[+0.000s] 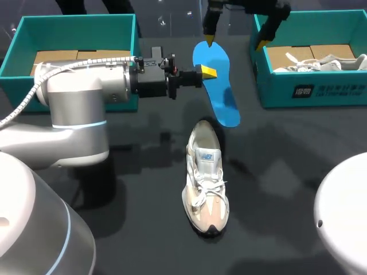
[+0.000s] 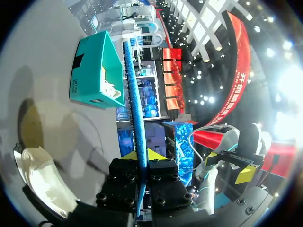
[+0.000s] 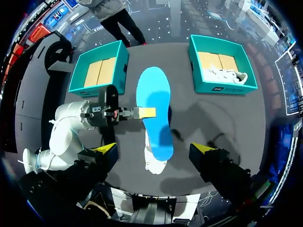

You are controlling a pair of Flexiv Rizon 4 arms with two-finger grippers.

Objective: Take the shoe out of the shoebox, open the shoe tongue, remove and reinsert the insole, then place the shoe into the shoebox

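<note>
Fingers first: my left gripper (image 1: pixel 207 72) is clamped on the insole (image 1: pixel 221 97), pinching one long edge. In the left wrist view the blue sheet runs edge-on straight out between the two yellow tips. My right gripper (image 1: pixel 235 42) has its fingers wide apart and holds nothing. It hangs beyond the insole's far end, beside the box (image 1: pixel 309 91) on my right, which has another shoe in it.

By my read, the insole is out and the reinsert is the step in hand. The shoe (image 1: pixel 205 177) lies on the table (image 1: pixel 287 149), toe towards me and heel away. The insole's near end sits just over the heel. From the right wrist view the insole covers most of the shoe, so the two look roughly lined up lengthwise.

Next I'd need to tip the front of the insole down into the shoe's opening and slide it towards the toe. The free right gripper would likely have to steady the shoe or hold the tongue back. I can't tell from here how open the tongue is. The shoe itself is well clear of both sets of fingers.
</note>
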